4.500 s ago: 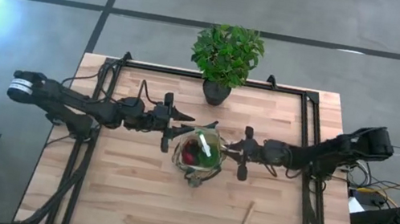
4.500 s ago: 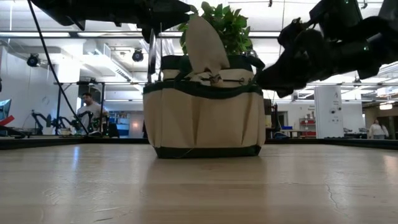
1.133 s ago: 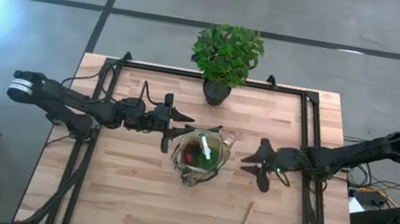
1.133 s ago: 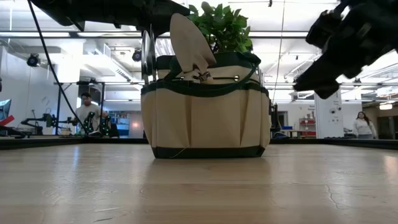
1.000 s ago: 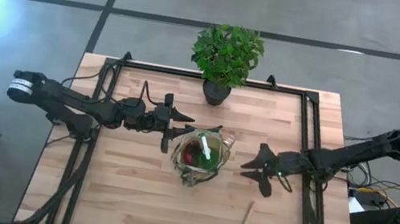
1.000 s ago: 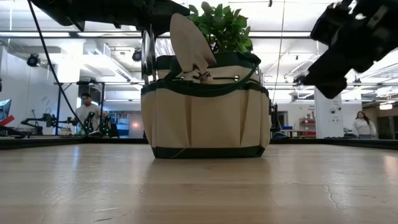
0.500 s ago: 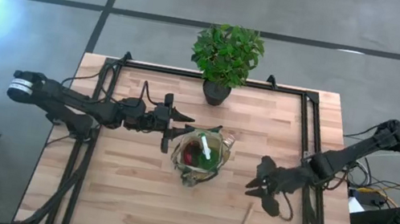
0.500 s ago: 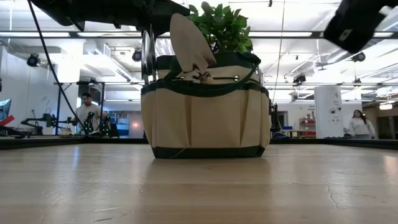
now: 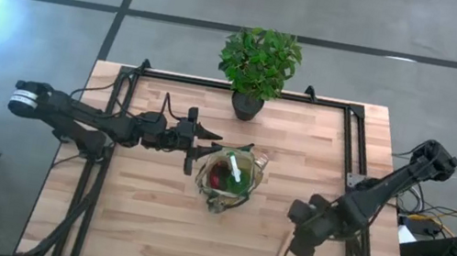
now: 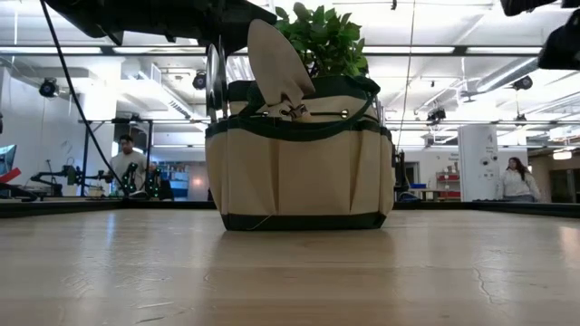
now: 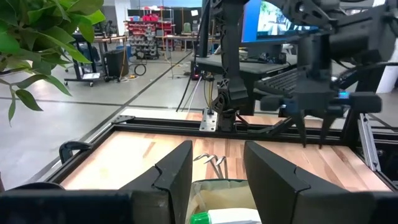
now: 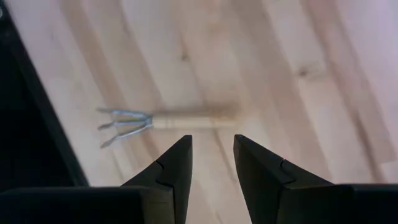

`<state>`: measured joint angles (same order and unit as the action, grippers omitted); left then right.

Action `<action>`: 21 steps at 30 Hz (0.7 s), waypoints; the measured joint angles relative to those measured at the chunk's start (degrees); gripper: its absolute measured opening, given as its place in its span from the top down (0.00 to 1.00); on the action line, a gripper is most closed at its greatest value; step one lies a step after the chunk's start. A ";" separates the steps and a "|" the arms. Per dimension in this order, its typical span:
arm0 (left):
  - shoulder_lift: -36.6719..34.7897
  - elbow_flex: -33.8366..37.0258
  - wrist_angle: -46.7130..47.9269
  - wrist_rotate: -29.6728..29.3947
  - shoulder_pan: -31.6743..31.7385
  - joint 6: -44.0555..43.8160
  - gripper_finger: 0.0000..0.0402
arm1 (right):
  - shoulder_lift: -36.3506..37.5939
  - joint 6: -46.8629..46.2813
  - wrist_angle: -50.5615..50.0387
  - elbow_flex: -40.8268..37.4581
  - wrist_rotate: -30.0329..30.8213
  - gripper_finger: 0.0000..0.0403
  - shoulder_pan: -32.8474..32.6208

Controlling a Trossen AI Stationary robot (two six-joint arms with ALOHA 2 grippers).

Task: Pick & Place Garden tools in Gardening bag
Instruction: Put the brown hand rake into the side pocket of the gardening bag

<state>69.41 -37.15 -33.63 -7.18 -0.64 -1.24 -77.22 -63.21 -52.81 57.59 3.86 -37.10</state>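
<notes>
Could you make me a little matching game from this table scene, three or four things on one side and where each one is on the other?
Things:
1. hand rake
2. gardening bag
3. potted plant
4. right gripper

Places:
A. at the table's far edge
B. lying flat on the wood near the front edge
C. mid-table, tools sticking out of it
D. hanging open just above the rake

Pairs: 1-B, 2-C, 3-A, 4-D
</notes>
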 joint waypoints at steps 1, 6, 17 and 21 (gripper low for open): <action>0.00 0.00 0.01 0.00 0.01 -0.02 0.63 | -0.96 0.03 0.06 0.55 -0.55 0.72 -0.19; 0.00 0.00 0.00 0.00 -0.01 -0.06 0.63 | -6.67 7.84 -1.28 3.65 -2.96 0.71 -0.44; 0.00 0.00 -0.07 0.00 -0.01 0.26 0.63 | -23.40 40.35 -12.29 12.81 -5.41 0.75 -0.55; 0.00 0.00 -0.09 0.00 0.01 0.29 0.63 | -29.20 50.61 -14.98 16.01 -5.38 0.76 -0.80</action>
<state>69.41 -37.15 -33.71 -7.18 -0.62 -0.95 -106.42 -12.60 -67.79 73.60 -1.52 -37.90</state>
